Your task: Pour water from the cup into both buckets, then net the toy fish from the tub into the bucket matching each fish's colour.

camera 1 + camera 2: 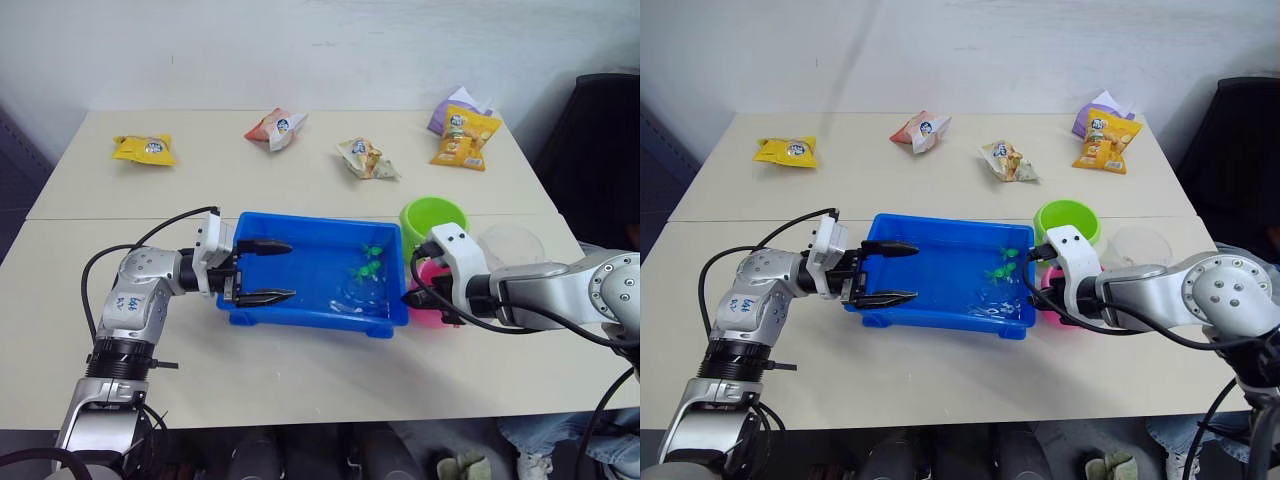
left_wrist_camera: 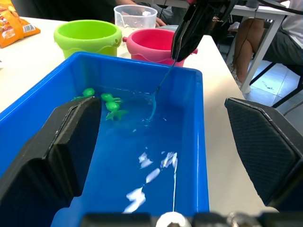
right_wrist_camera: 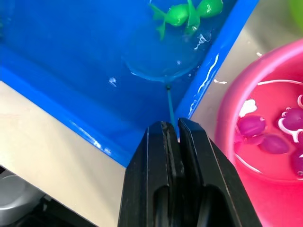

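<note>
The left gripper [image 1: 262, 271] has its two black fingers spread wide across the left end of the tub [image 1: 300, 312], one over the rim and one inside, gripping nothing (it looks to be bracing the tray). Over at the tub's right end, the right gripper [image 3: 173, 142] is pressed together on the thin handle of the net [image 3: 156, 66], whose blue hoop lies under the water just short of the green fish [image 3: 182, 13]. To scoop well, I'd slide the hoop beneath the cluster and lift slowly so the slick little fish don't slip off the pale mesh. Beside it, the glossy pink bucket [image 3: 270, 90] already holds water and several magenta fish [image 3: 252, 126]. Beyond sit the lime green bucket [image 1: 434, 219] and the clear cup [image 1: 512, 243].
</note>
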Controlling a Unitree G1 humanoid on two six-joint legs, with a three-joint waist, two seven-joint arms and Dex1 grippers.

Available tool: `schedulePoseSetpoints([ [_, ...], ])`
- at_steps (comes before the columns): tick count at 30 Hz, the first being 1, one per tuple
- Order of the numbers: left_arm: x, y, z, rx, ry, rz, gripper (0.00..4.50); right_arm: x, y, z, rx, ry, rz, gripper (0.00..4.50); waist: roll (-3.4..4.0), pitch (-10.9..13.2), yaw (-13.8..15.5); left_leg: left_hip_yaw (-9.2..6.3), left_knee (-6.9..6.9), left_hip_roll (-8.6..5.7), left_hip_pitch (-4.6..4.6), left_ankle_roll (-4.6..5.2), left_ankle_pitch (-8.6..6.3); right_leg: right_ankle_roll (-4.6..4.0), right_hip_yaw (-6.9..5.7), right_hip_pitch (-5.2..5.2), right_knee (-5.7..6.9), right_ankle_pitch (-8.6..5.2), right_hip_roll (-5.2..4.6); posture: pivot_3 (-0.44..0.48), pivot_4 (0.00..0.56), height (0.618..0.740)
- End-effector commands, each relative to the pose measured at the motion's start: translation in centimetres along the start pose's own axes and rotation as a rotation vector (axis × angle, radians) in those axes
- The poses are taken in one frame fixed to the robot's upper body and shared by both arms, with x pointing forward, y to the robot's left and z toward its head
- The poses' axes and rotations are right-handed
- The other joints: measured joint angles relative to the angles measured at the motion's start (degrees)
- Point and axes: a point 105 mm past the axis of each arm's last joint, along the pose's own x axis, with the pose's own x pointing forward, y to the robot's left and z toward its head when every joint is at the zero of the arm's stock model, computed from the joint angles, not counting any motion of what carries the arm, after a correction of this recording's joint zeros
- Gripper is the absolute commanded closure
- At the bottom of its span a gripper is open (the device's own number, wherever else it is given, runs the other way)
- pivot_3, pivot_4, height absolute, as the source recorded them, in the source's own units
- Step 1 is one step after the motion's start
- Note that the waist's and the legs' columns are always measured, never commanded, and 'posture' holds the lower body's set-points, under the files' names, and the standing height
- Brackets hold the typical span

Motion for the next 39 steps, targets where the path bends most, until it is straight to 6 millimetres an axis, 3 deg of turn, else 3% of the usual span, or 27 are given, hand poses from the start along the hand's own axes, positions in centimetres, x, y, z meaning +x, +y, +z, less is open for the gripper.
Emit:
schedulePoseSetpoints([
  [1, -0.1, 0.1, 0.8, 0.037, -0.012, -0.006, 0.02, -0.1, 0.3, 0.6, 0.027, -0.045, 0.017, 4.50, 0.00, 0.00, 0.00, 0.00, 0.00, 0.00, 0.00, 0.00, 0.00, 0.00, 0.00, 0.00, 0.00, 0.00, 0.00, 0.000, 0.150, 0.739],
  [13, -0.1, 0.1, 0.9, 0.037, -0.012, -0.002, 0.02, 1.8, 0.4, 1.6, 0.163, -0.086, 0.001, 4.50, 0.00, 0.00, -0.13, 0.05, 0.00, 0.01, 0.00, -0.01, 0.00, 0.00, 0.03, -0.02, 0.02, 0.00, 0.01, 0.000, 0.150, 0.739],
  [30, 0.2, 0.2, 0.6, 0.031, -0.023, 0.003, 0.02, -1.2, -1.7, 0.6, -0.033, -0.006, -0.124, 4.50, 0.01, 0.01, 0.13, 0.02, 0.01, -0.04, -0.05, 0.09, -0.05, 0.04, 0.01, -0.02, -0.05, 0.02, -0.07, 0.000, 0.150, 0.739],
  [39, 0.2, 0.3, 0.6, 0.034, -0.027, 0.008, 0.02, -1.7, -1.6, 1.8, -0.166, -0.015, -0.235, 4.50, 0.02, 0.01, 0.13, -0.02, 0.05, -0.09, -0.22, 0.17, -0.08, 0.10, -0.09, -0.08, -0.16, 0.06, -0.20, 0.000, 0.150, 0.739],
])
